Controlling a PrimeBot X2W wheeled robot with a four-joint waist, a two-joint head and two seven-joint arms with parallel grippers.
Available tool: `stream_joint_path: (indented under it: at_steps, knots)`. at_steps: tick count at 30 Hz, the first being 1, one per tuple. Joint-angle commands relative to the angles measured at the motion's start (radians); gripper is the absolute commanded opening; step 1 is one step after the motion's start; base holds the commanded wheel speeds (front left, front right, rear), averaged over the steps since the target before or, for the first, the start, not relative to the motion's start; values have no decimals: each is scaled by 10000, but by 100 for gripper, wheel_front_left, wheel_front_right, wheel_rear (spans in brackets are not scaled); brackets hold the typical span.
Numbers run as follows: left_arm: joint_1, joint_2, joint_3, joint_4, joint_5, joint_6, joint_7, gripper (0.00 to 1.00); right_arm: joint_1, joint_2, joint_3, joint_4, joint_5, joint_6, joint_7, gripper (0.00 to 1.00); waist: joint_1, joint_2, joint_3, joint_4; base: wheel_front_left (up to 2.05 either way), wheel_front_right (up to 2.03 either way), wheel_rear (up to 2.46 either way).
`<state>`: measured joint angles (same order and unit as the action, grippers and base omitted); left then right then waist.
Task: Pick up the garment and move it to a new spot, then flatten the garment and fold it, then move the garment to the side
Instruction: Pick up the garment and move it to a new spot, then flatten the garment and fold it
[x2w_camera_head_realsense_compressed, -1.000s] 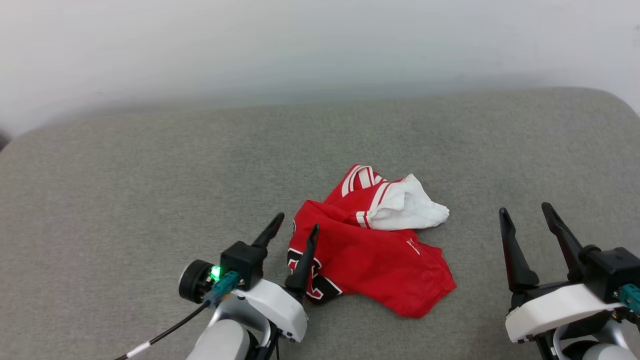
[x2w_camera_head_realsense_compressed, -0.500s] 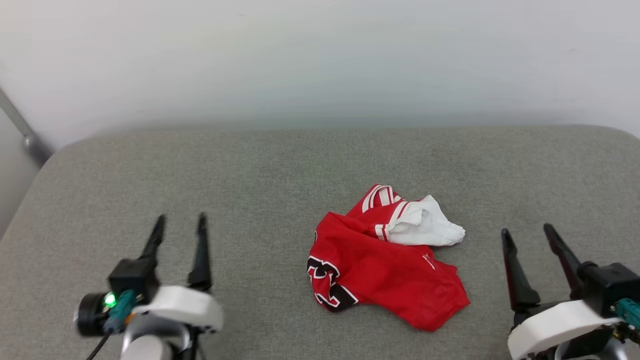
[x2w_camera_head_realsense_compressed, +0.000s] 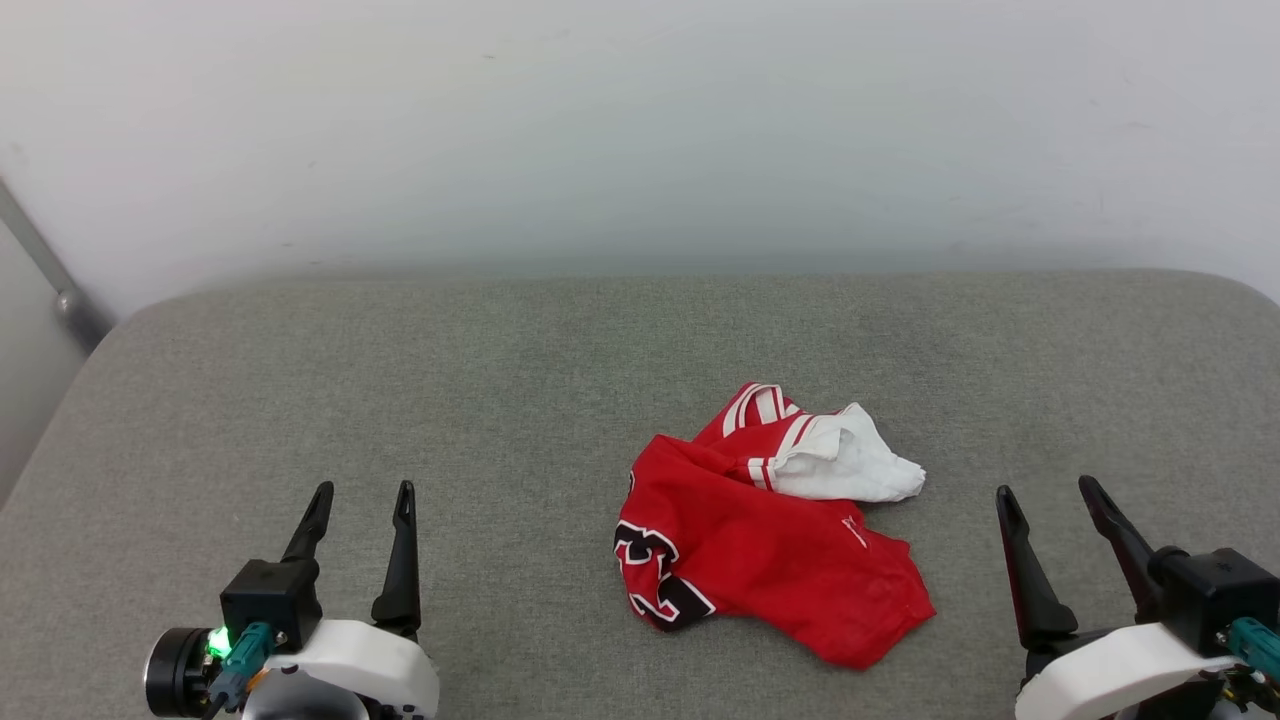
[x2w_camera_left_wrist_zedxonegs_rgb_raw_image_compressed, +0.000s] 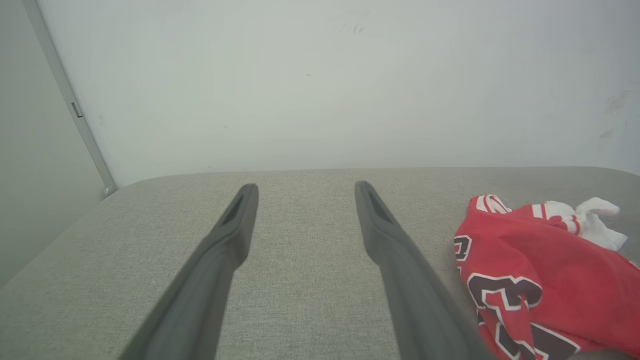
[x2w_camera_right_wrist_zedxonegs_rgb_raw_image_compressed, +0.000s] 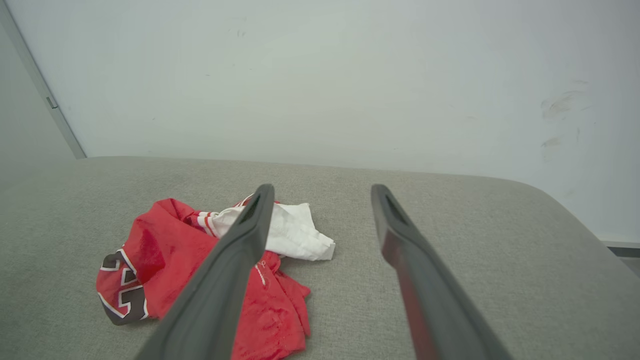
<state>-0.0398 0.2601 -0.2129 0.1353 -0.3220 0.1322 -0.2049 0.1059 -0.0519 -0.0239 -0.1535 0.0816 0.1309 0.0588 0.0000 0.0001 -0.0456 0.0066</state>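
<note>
- One garment (x2w_camera_head_realsense_compressed: 770, 560) lies crumpled on the grey fabric surface (x2w_camera_head_realsense_compressed: 480, 400), a little right of the middle; it sits between the two grippers and nearer the right one; nothing touches it.
- Its red body spreads toward the near right; a white sleeve (x2w_camera_head_realsense_compressed: 850, 465) is bunched at the far right of the heap; red-and-white striped trim (x2w_camera_head_realsense_compressed: 757, 403) shows at the far edge.
- Part of a black, white-outlined print (x2w_camera_head_realsense_compressed: 655, 580) shows at the near left edge of the heap; it is folded over, so it cannot be read whole.
- Left gripper (x2w_camera_head_realsense_compressed: 365, 488): at the near left, fingers pointing toward the far wall (x2w_camera_head_realsense_compressed: 640, 130); jaws spread wide and empty, with bare grey fabric between them; well apart from the garment, which lies to its right.
- Right gripper (x2w_camera_head_realsense_compressed: 1045, 487): at the near right, jaws likewise wide and empty; the garment lies near on its left, apart from the fingers.
- Behind the surface's rounded far edge stands the pale, plain wall; a grey metal bar (x2w_camera_head_realsense_compressed: 40, 262) slants at the far left.
</note>
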Motion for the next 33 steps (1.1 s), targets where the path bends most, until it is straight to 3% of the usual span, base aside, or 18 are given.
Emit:
stream_joint_path:
  at_steps: [1, 8, 14, 22, 29, 33]
  knots:
    - [133, 48, 7, -48, -36, 14, 44, 100, 68, 26, -46, -39, 54, -3, 0, 100, 0, -1, 2, 13, 0, 0, 0]
    - [-46, 46, -80, -132, -95, -18, 120, 100, 13, 26, -66, -40, 67, -3, -32, 100, 0, -1, 55, 58, 0, 0, 0]
    - [-1810, -80, -777, -91, -209, -852, 982, 100, -225, 26, -29, -4, 63, -3, -45, 100, 0, -1, 300, -92, 0, 0, 0]
    - [-4929, -508, -2061, 726, -697, -2295, 3278, 100, -482, 27, 38, -32, 56, -3, -64, 100, 0, -1, 919, -768, 0, 0, 0]
    - [-6553, -521, -3566, 2121, -1631, -2611, 5564, 100, -679, 27, 128, 202, 289, -3, -270, 100, 0, -1, 1477, -1659, 0, 0, 0]
    - [-6865, -144, -4722, 2807, -2567, -2611, 6785, 100, -779, 25, 165, 374, 401, -3, -426, 100, 0, -1, 1763, -2071, 0, 0, 0]
